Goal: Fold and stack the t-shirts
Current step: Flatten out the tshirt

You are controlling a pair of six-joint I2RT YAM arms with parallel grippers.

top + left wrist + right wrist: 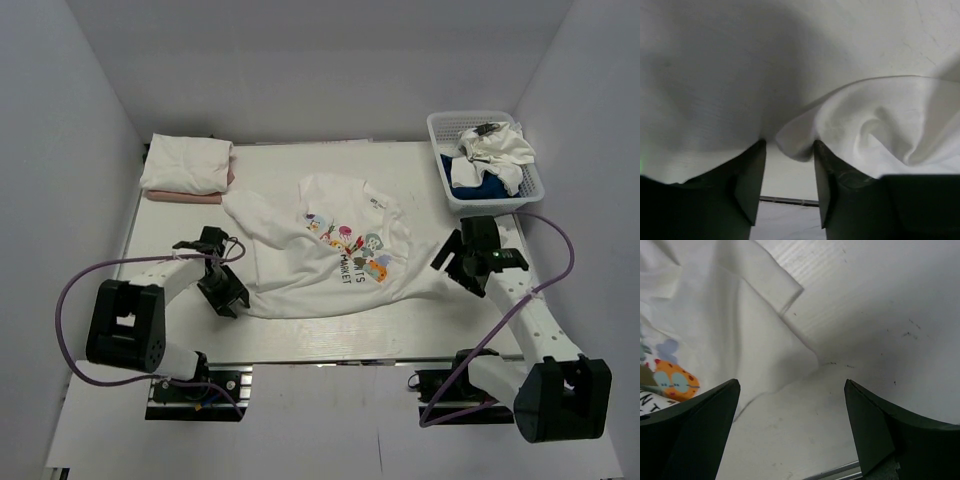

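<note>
Pushing the left gripper [789, 145], jaws apart, deeper over the printed t-shirt [300, 265] hem, seemingly ungripped, helps; right gripper [791, 384] gapes.

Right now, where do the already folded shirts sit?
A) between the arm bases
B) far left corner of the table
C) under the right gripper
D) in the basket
B: the folded shirts, white over pale pink, lie at the table's far left corner; the basket holds crumpled cloth.
</note>
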